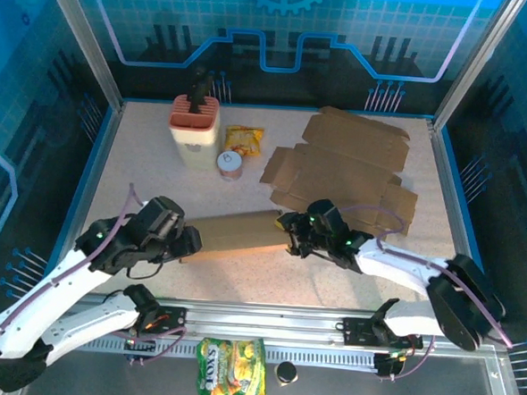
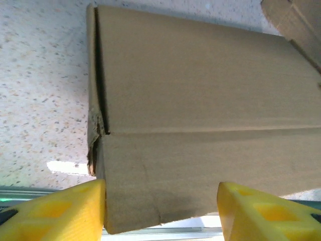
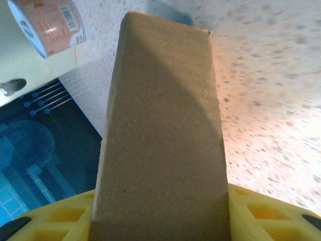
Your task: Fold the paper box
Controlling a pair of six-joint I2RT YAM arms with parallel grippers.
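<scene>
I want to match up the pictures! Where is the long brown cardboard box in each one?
Top external: the long brown folded cardboard box lies lower centre on the speckled beige table.
Left wrist: it covers the middle and right, with the table at left.
Right wrist: it runs up the centre, with the table at right.
Shared landmark: the speckled table under the box.

The left arm and right arm have white links, black joints and black wrists with green lights. Purple cables loop along them. Their yellow fingers have square recesses.
</scene>
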